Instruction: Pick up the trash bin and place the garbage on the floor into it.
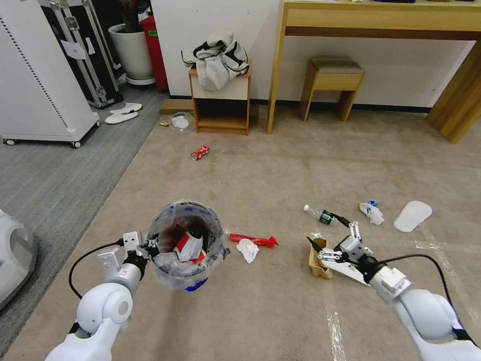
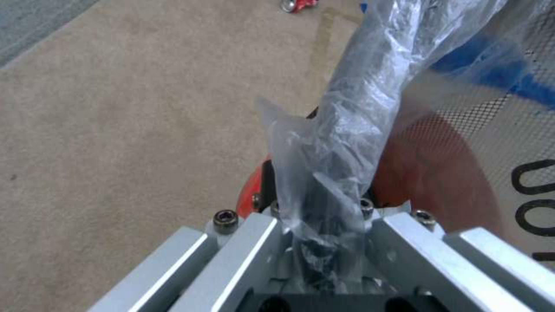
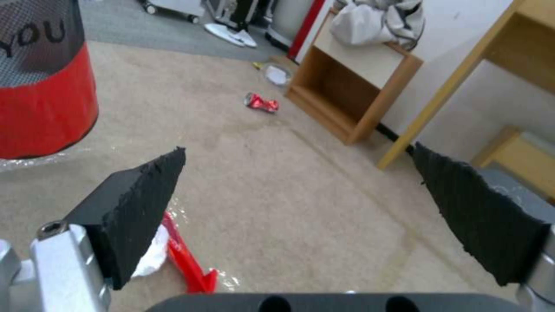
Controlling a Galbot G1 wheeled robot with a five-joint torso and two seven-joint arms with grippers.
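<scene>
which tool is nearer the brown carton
Right. The right tool hangs open just above the brown carton; the left tool is far across the carpet, shut on the trash bin rim.

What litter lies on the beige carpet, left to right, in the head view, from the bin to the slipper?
Bin held by the left tool → red wrapper → brown carton under the open right tool → bottle → tissue → slipper.
</scene>
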